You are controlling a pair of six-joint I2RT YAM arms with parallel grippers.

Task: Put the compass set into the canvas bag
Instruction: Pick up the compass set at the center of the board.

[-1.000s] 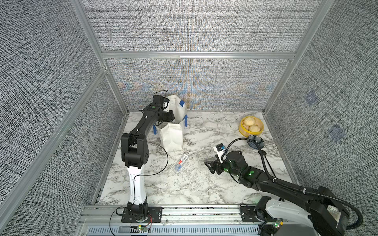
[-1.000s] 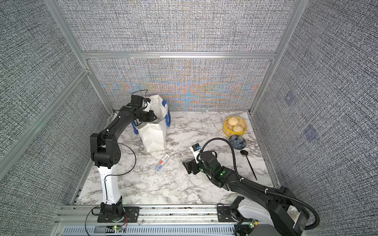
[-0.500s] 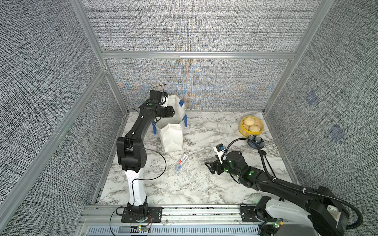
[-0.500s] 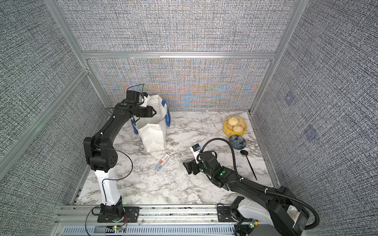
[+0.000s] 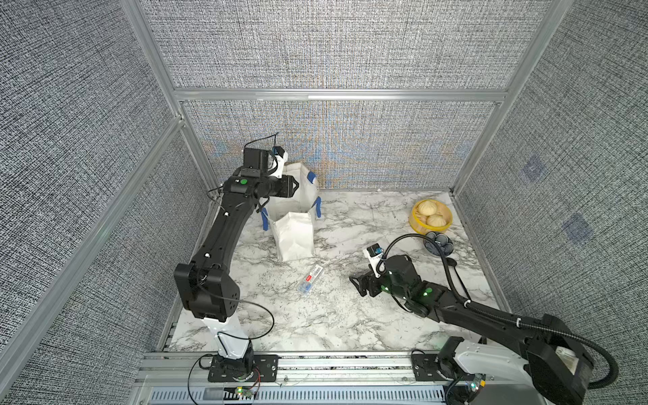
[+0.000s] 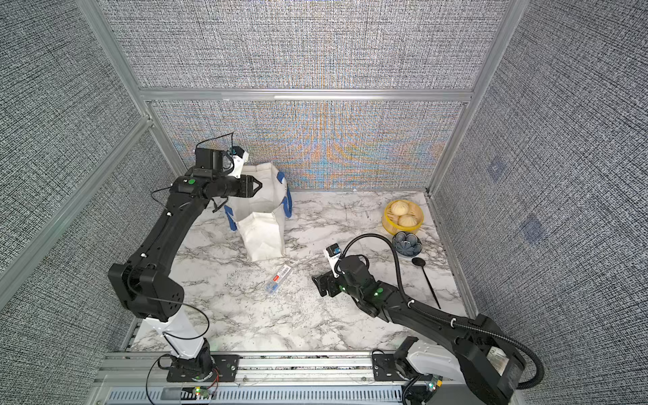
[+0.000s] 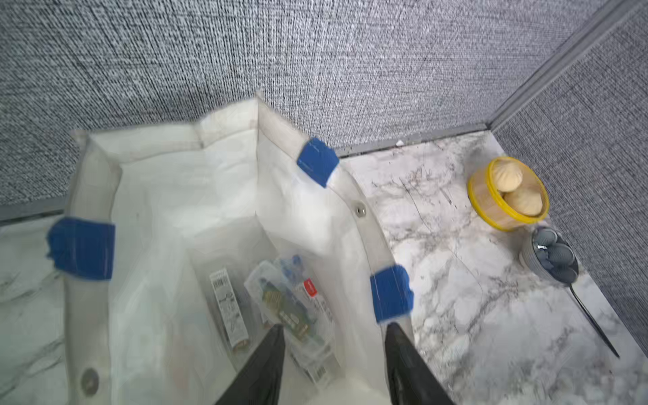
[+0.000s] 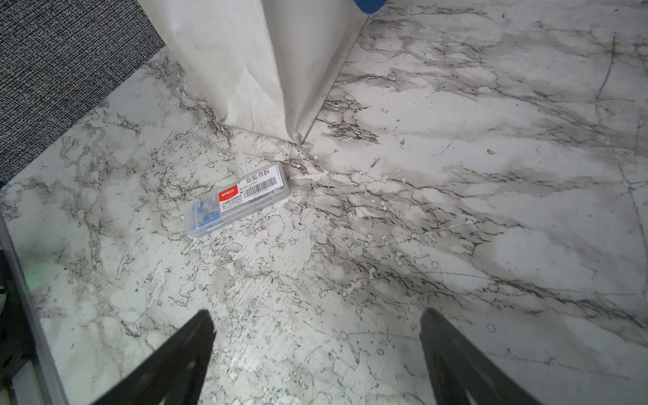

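Note:
The white canvas bag with blue strap handles stands upright at the back left of the marble table. My left gripper hovers over its mouth, open and holding nothing. In the left wrist view at least three clear cases lie on the bag's floor. Another compass set, a clear case with a red label, lies flat on the table just in front of the bag. My right gripper stands open, low over the table to the right of that case.
A yellow basket with two buns and a dark bowl sit at the back right. A black spoon lies beside them. Grey fabric walls close in the table on three sides.
My left gripper's jaws have parted over the bag, and the left arm has risen a little. The right arm and the case on the table have stayed where they were.

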